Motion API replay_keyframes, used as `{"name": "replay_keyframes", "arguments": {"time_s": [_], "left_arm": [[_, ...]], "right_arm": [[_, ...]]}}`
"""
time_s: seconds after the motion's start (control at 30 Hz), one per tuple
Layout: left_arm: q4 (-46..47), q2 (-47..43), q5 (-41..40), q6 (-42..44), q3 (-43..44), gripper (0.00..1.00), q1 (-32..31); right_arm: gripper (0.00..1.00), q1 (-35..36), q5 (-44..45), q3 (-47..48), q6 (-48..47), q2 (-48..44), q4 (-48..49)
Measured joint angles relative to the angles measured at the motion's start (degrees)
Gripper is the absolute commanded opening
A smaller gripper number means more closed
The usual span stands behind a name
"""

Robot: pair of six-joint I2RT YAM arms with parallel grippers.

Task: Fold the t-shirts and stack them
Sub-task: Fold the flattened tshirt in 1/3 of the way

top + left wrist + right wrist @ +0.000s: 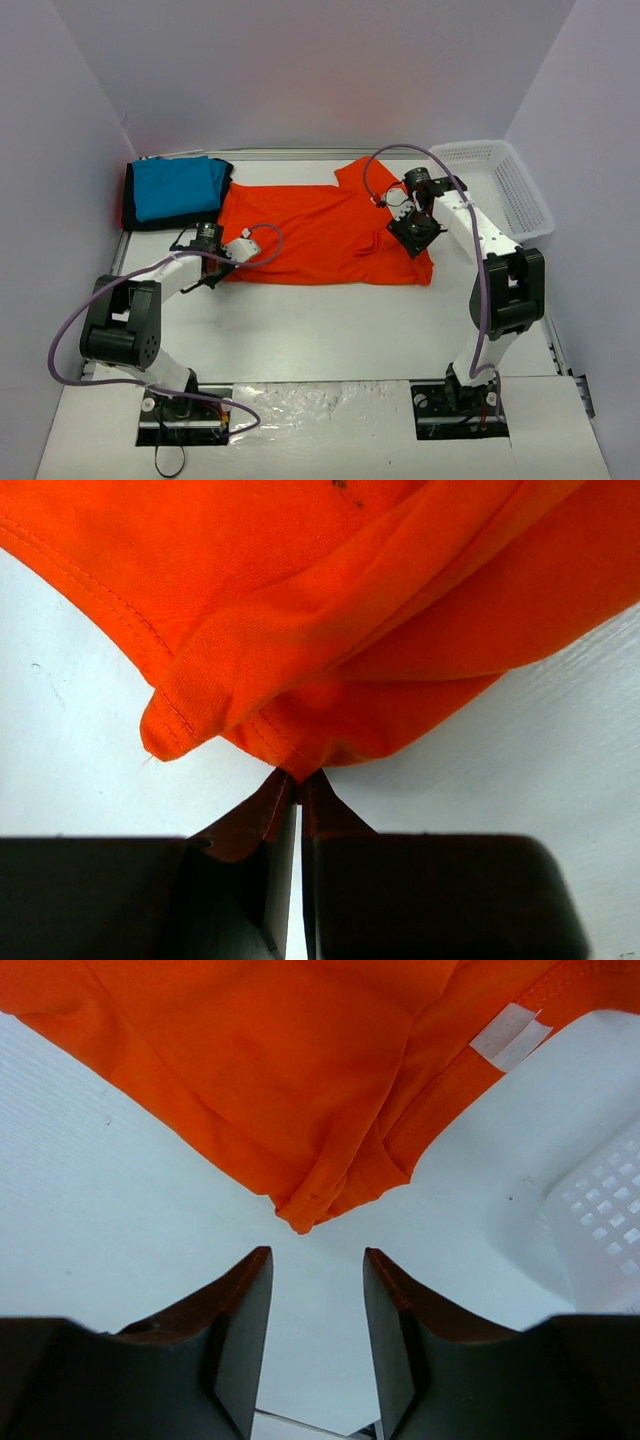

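Note:
The orange-red t-shirt (320, 232) lies spread across the middle of the table, with a sleeve at the back right. My left gripper (220, 265) is at its near left corner. In the left wrist view the left gripper (300, 777) is shut on a bunched hem corner of the orange-red shirt (330, 610). My right gripper (414, 234) hangs over the shirt's right end. In the right wrist view it (317, 1255) is open and empty, just short of a folded corner of the shirt (300, 1215). The turquoise shirt (178, 186) lies folded on the black shirt (135, 218) at the back left.
A white mesh basket (500, 180) stands at the back right; its corner also shows in the right wrist view (600, 1230). Grey walls close in the left, back and right sides. Both arm bases sit at the near edge.

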Motion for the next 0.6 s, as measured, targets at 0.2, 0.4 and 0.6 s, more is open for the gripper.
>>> {"name": "replay_keyframes", "arguments": {"time_s": [0.2,0.4,0.6], "left_arm": [[-0.2,-0.3,0.6,-0.1,0.0,0.03,0.0],[-2.6,-2.0,1.6,-0.5,0.0,0.02,0.0],[-3.1,-2.8,1.6,-0.9,-0.2,0.02,0.0]], "right_arm": [[0.46,0.0,-1.4,-2.7,-0.6,-0.2,-1.4],[0.47,-0.3,-2.3,-7.3,-1.7,-0.2,-2.2],[0.47,-1.7,-2.4,-10.5,-2.5,2.8,-1.4]]}}
